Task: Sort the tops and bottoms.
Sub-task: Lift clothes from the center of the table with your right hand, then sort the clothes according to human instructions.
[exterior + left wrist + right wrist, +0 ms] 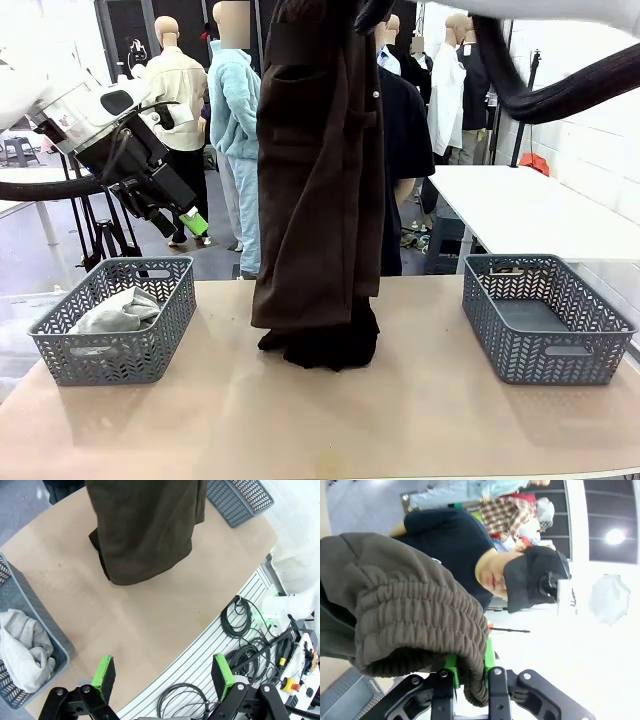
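Left edge of the light wooden table [430, 410]: a grey plastic basket with herringbone-cut walls [110, 352] sits here. The light grey soft cloth top [115, 312] lies crumpled inside it.

Above that basket hangs the left gripper [182, 224], black fingers with green pads. Its jaws are spread wide with nothing between them. Its wrist view looks down on the table's near-left part.

Middle of the table: the dark brown thick-fabric trousers [315, 180] hang at full length. The leg ends are bunched and touch the tabletop, and the upper part runs out past the top of the front view. The right gripper [470, 666] has its jaws closed on the ribbed elastic waistband [420, 605], with fabric pinched between the green pads. A person in a dark shirt [405, 130] stands behind the trousers at the far edge.

Right edge: a second grey plastic basket of the same pattern [545, 350], its floor bare.

Judgement: the step in hand is carrying the bottoms. The top looks already sorted at the left.

Next move, as I read it:
- swing the right arm toward the right-edge basket
- lead the trailing legs over the rim so they fold in rather than drape outside
- lower, then open the jaws

The cloth is long and heavy and will likely drag on the table unless it is lifted first
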Controlling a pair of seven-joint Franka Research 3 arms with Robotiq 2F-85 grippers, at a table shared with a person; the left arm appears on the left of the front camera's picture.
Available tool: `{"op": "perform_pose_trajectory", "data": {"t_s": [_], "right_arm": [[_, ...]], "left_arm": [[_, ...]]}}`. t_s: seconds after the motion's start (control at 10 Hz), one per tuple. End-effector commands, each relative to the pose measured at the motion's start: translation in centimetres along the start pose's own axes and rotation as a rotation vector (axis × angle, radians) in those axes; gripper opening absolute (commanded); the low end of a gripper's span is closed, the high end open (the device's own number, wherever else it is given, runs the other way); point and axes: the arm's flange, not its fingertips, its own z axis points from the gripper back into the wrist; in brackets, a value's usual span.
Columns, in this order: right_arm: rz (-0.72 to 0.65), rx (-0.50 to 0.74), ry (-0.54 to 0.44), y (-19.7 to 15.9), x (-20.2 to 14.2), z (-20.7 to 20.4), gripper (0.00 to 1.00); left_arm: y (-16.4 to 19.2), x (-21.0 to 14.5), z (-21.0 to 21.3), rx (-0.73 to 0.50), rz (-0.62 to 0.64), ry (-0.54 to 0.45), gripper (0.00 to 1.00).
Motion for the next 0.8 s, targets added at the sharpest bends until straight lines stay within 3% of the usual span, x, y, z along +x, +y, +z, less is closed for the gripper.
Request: {"op": "perform_pose_trajectory", "data": {"t_s": [0.0, 0.7], "right_arm": [[-0.018, -0.009, 0.008, -0.48, -1.10, 0.82, 0.00], [-0.018, -0.009, 0.008, -0.48, -1.10, 0.82, 0.00]], "left_arm": [[-0.02, 0.06, 0.08, -0.004, 0.003, -0.004, 1.00], [-0.02, 0.06, 0.08, -0.004, 0.003, -0.004, 1.00]]}}
